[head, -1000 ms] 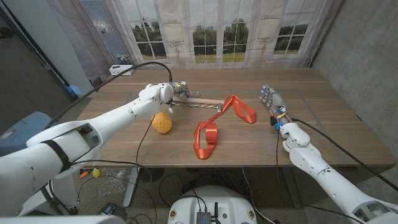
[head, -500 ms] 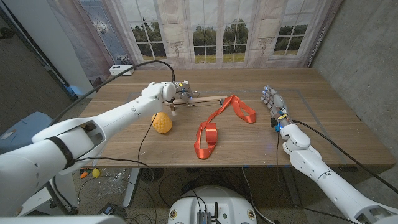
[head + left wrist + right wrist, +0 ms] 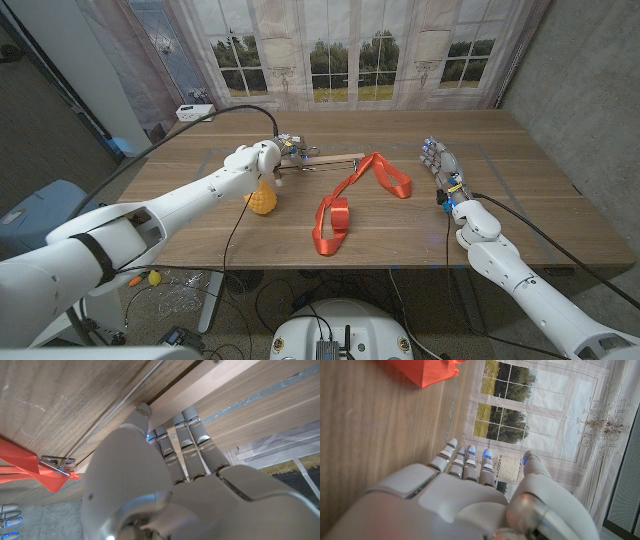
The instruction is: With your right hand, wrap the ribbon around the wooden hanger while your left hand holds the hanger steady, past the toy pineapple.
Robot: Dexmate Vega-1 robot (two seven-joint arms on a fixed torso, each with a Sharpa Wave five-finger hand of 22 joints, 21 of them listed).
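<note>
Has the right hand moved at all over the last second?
No. The right hand stays at the same spot above the wooden table, open, apart from the red ribbon.

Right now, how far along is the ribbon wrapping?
Barely begun. Done: the left hand is on the wooden hanger, above the toy pineapple. In hand: gripping the hanger. Left: the right hand waits open, apart from the orange ribbon, which lies loose on the table, unwrapped.

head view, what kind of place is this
Probably an indoor lab or staged test room: a wooden table, what looks like a printed window-and-curtain backdrop, and loose cables on the floor.
</note>
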